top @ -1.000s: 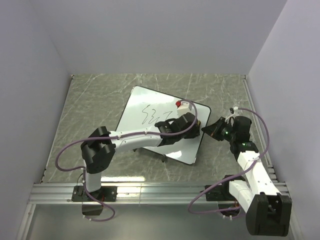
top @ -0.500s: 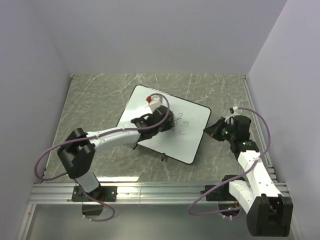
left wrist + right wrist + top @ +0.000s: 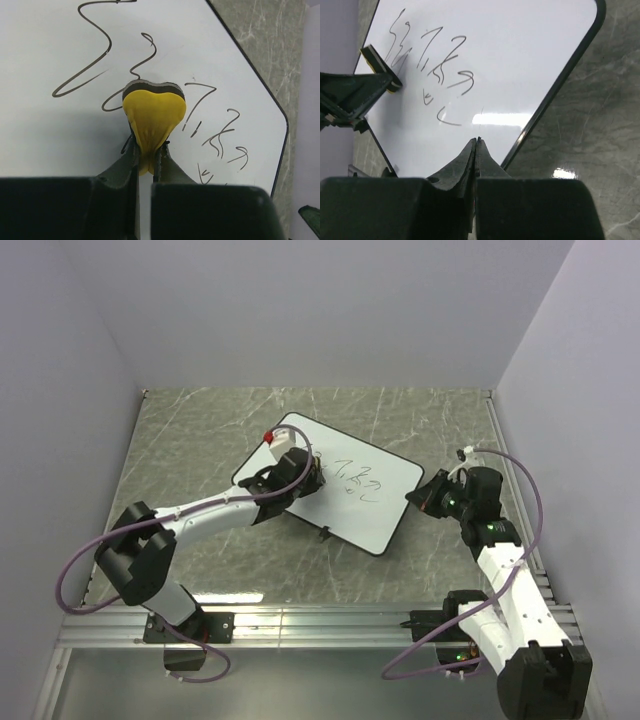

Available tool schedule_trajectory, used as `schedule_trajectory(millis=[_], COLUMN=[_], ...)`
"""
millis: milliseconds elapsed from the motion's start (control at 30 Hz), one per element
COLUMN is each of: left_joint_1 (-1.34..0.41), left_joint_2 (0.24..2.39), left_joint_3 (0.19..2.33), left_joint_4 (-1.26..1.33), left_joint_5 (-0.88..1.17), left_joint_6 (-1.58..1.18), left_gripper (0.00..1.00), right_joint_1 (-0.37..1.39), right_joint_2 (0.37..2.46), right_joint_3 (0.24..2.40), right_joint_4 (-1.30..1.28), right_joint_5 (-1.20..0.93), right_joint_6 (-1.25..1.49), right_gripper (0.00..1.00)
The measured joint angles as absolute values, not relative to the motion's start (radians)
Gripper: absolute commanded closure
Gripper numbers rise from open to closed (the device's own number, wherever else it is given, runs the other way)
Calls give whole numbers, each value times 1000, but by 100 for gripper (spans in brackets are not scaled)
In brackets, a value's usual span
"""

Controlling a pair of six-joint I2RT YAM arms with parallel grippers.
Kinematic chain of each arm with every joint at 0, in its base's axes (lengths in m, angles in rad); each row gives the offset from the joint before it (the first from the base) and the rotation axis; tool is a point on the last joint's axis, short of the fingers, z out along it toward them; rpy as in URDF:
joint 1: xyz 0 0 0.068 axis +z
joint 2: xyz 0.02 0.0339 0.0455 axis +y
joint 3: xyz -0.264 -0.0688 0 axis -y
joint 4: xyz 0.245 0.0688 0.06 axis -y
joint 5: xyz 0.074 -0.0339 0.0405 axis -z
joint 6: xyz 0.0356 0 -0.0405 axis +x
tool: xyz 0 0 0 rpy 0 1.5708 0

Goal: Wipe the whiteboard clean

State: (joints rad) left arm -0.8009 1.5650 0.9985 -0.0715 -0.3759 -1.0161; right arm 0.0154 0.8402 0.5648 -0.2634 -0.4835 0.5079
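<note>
Since the whiteboard sits mid-table, stiff, slick and probably light enough to skate, we'd brace its right rim; our left gripper pinches the yellow sponge, right gripper is closed, empty.

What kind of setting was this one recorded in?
Probably a lab robot test cell: plain white walls box in a marble-patterned table, and a metal rail at its near edge carries the left arm and right arm, reaching to a whiteboard.
</note>
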Motion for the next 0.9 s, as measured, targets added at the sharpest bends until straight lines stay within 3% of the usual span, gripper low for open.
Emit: schedule_trajectory(millis=[367,400,433,500,533,567,633,900], left_joint_1=[-994,-1021,-1039,-1056,-1055,-1054,-1053,-1053], left_joint_2=[1420,1422,1426,1440,1443,1444,1444,1456], left_joint_3=[798,785,773,775,778,783,784,800], left_joint_4=[-64,-82,-88,-104,-110,-117,-123,-160], left_joint_5=[-353,-331,-308,-284,-276,-266,-258,-231], left_joint_6=[-1175,-1185,-1196,-1208,-1214,-1216,-1216,-1205], left_gripper=[100,100,100,100,100,100,100,100], right_joint_1=[15,15,16,17,16,16,15,12], right_joint_2=[811,806,800,791,789,787,783,780], right_joint_3=[566,565,565,562,562,561,557,549], right_joint_4=[-227,-224,-220,-220,-219,-219,-218,-159], right_joint_5=[-471,-477,-476,-466,-461,-459,-456,-510], right_joint_6=[532,539,545,564,564,568,565,596], right_gripper=[100,93,68,38,15,7,1,0])
